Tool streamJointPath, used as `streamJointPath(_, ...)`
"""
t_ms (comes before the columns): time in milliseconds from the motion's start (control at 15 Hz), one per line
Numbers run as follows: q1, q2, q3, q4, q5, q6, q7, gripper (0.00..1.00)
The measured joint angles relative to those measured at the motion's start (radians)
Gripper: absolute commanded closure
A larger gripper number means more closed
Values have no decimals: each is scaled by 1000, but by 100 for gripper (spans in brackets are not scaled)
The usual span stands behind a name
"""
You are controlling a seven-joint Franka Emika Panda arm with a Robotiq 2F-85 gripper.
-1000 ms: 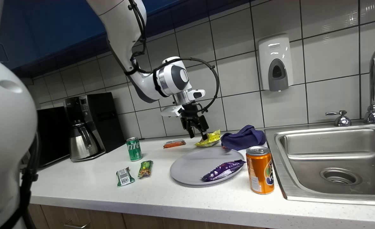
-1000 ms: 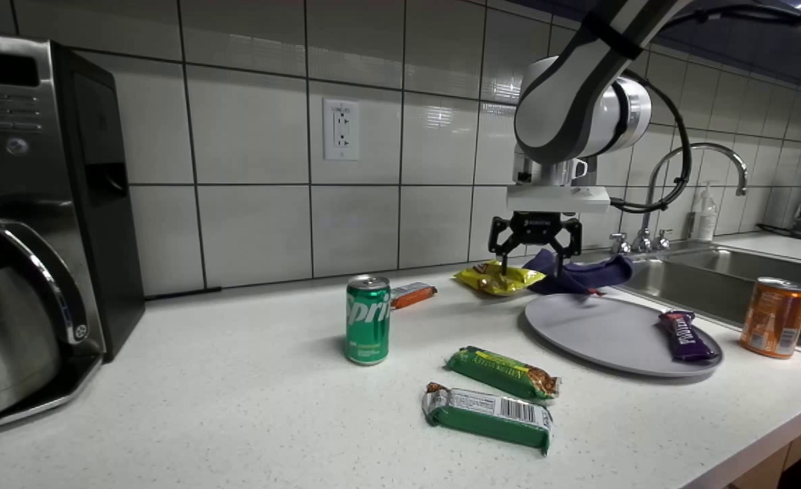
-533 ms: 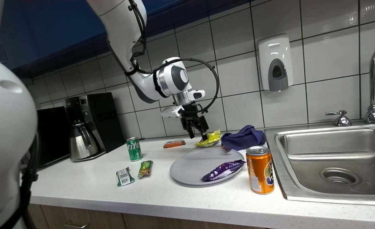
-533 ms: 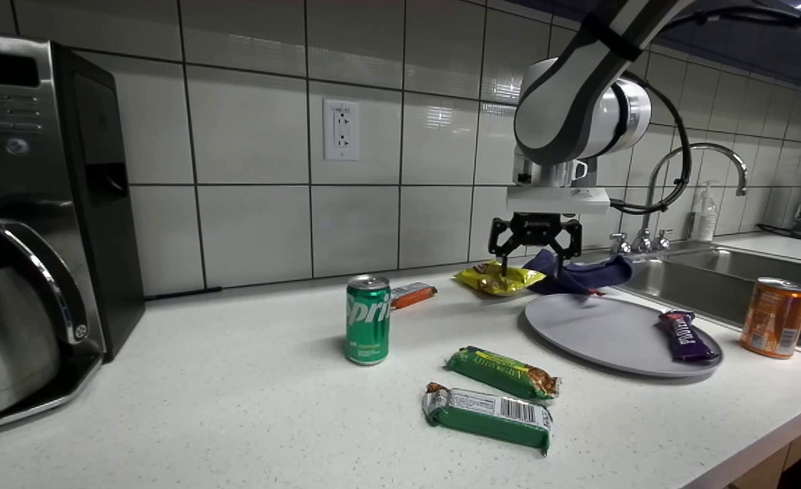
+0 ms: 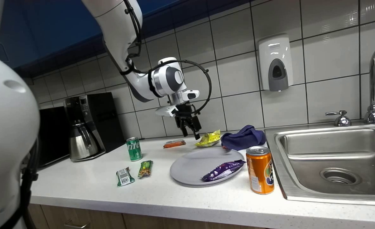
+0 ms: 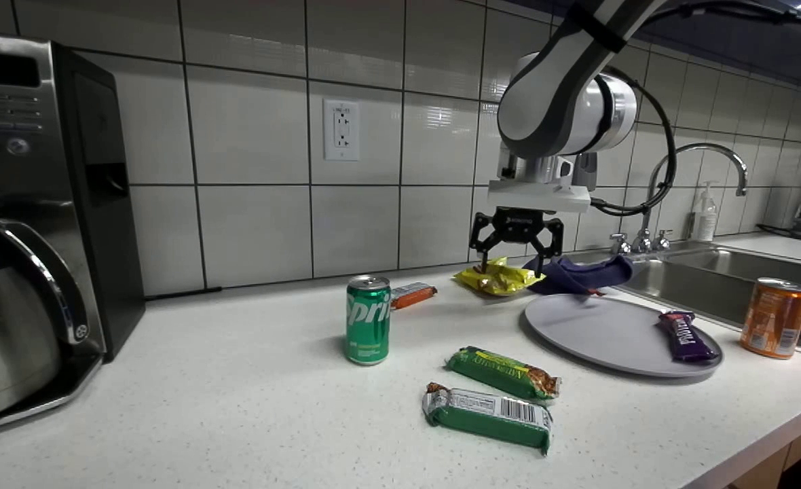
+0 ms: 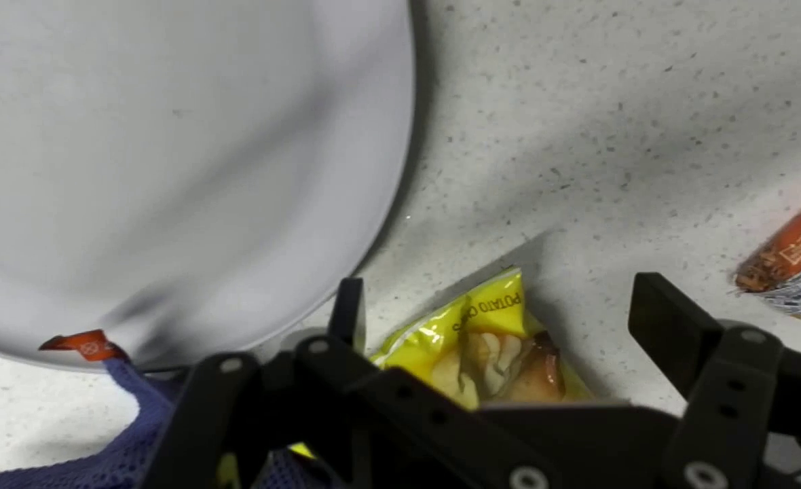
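Arm (image 5: 119,31): white with dark grey trim, slanting down from the top edge in both exterior views.
Near shell (image 5: 6,133): a large rounded white link at the left edge of an exterior view.
Wrist (image 5: 171,79): bent so that its end faces down.
Cable (image 5: 210,84): black, strapped to the arm, bowing out in a loop beside the wrist.
Gripper (image 6: 512,272): black, hanging below the wrist, jaws spread wide.
Fingers (image 7: 672,333): tips well apart, entering the wrist view from the bottom.
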Motion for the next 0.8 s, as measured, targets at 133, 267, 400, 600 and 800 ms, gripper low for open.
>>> streamJointPath(133, 9, 5, 10, 12, 21, 2, 0, 0)
streamJointPath(267, 19, 16, 16, 28, 35, 7, 1, 0)
streamJointPath(400, 29, 34, 18, 50, 42, 17, 12, 0)
streamJointPath(600, 47, 72, 19, 93, 49, 35, 49, 0)
streamJointPath(800, 65, 122, 20, 153, 65, 38, 99, 0)
